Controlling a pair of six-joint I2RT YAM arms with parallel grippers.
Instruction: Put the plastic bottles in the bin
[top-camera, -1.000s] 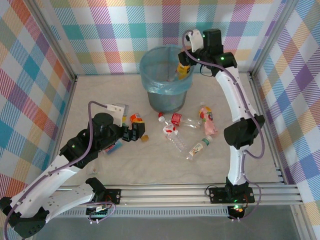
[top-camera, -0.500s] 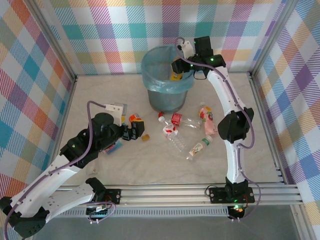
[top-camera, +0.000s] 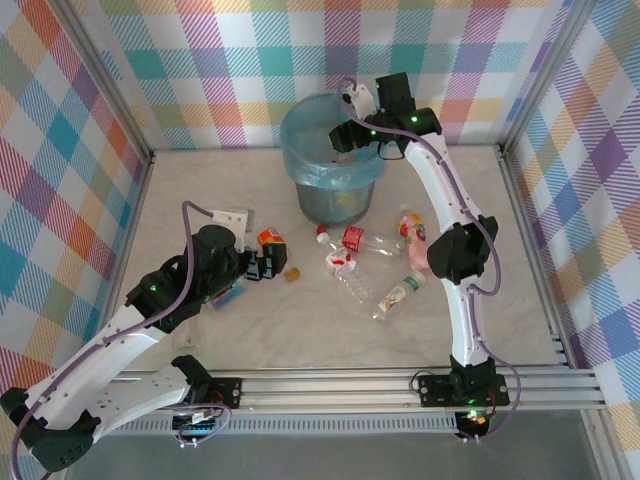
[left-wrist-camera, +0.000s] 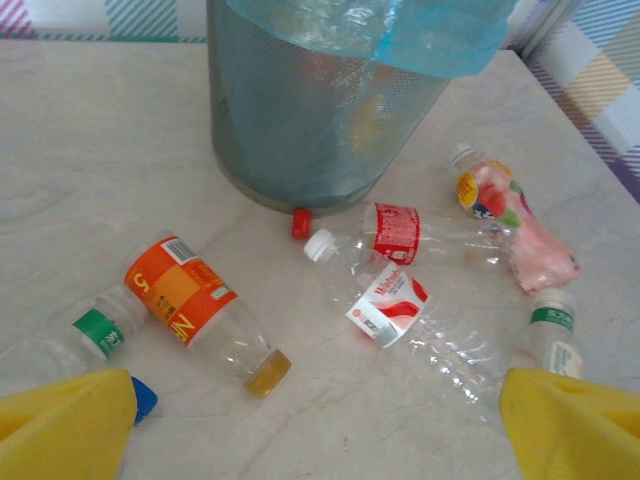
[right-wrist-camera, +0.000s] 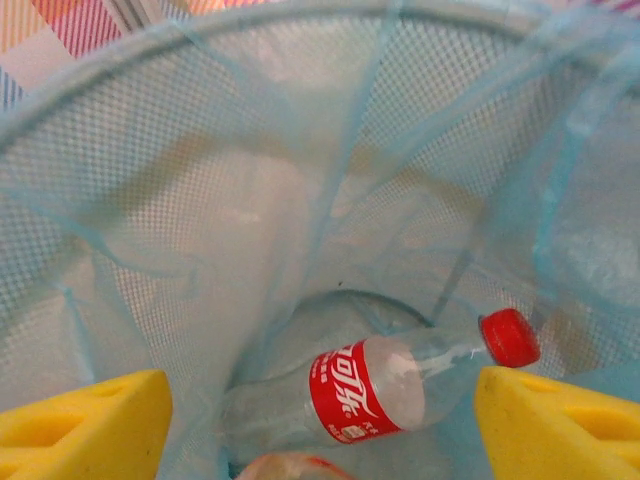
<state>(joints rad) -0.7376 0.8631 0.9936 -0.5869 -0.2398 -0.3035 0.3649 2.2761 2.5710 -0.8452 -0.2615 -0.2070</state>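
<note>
Right claw (right-wrist-camera: 320, 425) hung over the mouth of the bin (top-camera: 330, 200), fingers spread wide with nothing between them. To me that read as a drop position, centred so a bottle would fall inside the blue liner rather than catch the rim. At the bottom lay a red-cap bottle (right-wrist-camera: 365, 390) on its side. The white script on its red label looked like the Chinese Coca-Cola logo.

Left claw (left-wrist-camera: 318, 425) sat well above the worktop (left-wrist-camera: 90, 150), also spread and empty, facing the bottles scattered in front of the bin. My guess is it was lining up on the orange-label bottle (left-wrist-camera: 185, 300), the nearest one lying clear of the rest. Its label had big letters, a "Z" maybe, but I couldn't read it properly.

Beside that was a green-label bottle (left-wrist-camera: 100, 335). Further right were two red-label bottles (left-wrist-camera: 397, 232) (script not legible), a pink bottle (left-wrist-camera: 505, 215) and a second green one (left-wrist-camera: 550, 335). The cap (left-wrist-camera: 300, 222) at the bin's base was on a red-label bottle.
</note>
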